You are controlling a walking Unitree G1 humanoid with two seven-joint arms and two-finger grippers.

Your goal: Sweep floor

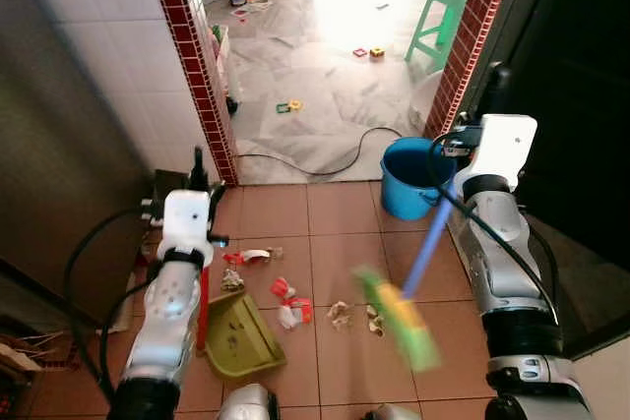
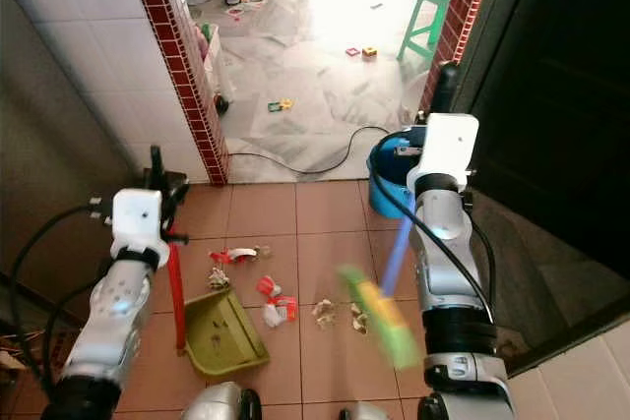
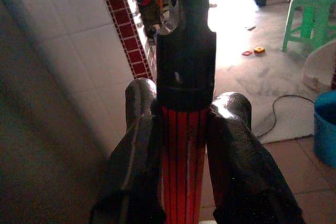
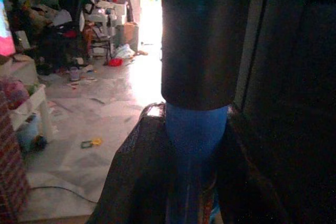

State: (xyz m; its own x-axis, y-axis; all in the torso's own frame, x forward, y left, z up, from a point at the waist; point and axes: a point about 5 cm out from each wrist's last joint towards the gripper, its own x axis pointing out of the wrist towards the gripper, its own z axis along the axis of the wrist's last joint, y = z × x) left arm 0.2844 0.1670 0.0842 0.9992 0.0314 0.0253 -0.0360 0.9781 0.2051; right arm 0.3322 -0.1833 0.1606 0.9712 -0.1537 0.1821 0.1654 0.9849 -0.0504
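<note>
Terracotta floor, left eye view: scraps of litter (image 1: 285,302) lie on the tile floor (image 1: 335,218) between the olive dustpan (image 1: 236,336) and the green broom head (image 1: 399,320), which is blurred.
Blue handle, left eye view: the broom (image 1: 428,238) slants from the right gripper (image 1: 489,95) down to its head, near the blue bucket (image 1: 411,176).
Right eye view: the dustpan's mouth faces the litter, just beside the nearest scraps.
Left wrist view: the left gripper (image 3: 181,129) is clamped on the dustpan's red handle (image 3: 182,156).
Right wrist view: black fingers (image 4: 136,177) are closed round the blue shaft.
Advice: I judge short, low strokes toward the pan best, with its lip pressed flat to the tile.
</note>
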